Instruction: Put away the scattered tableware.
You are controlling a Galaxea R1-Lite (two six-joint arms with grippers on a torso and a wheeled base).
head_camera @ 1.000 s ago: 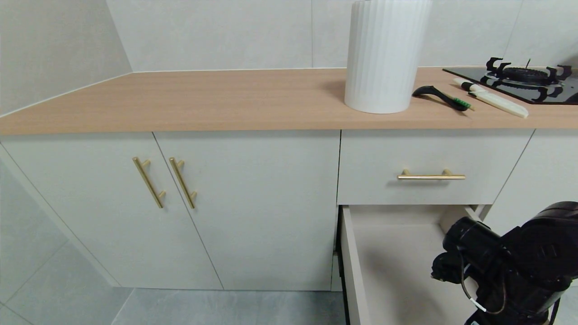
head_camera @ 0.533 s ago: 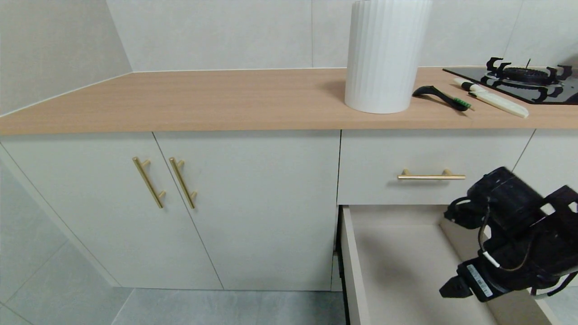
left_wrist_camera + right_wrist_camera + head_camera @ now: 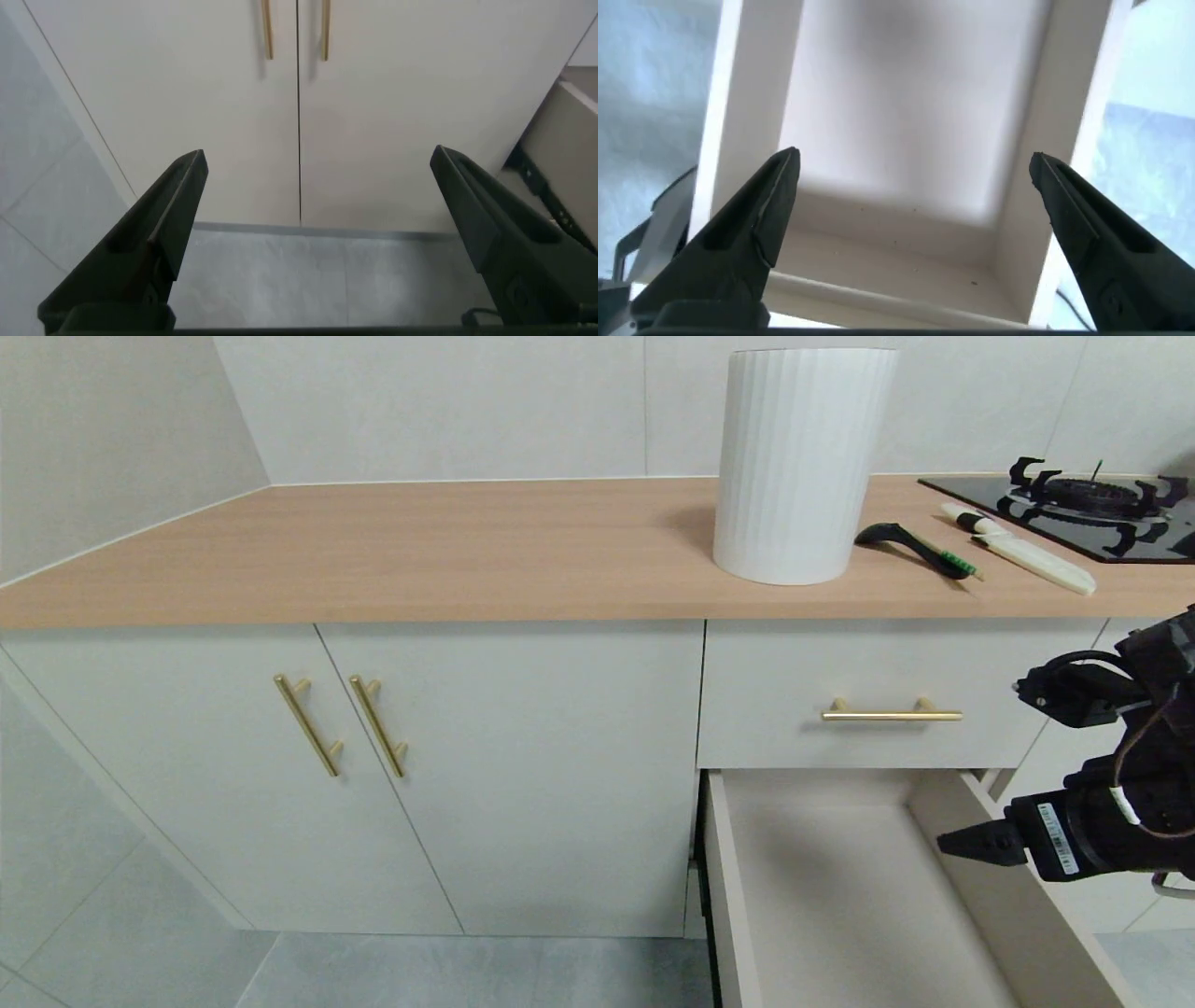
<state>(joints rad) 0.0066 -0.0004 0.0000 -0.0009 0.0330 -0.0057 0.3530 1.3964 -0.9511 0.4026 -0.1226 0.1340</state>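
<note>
Wooden countertop spanning the upper head view, sitting slightly lower in frame than a second ago because the camera has tilted. Beneath it, at lower right, the pulled-out drawer. A white ribbed canister stands at upper right, with the hob at the far right edge. Right gripper, fingers spread and holding nothing, has risen from over the drawer to the right edge. Left gripper, likewise spread, faces the cabinet doors. A white knife and a black-handled utensil lie on the countertop between canister and hob.
</note>
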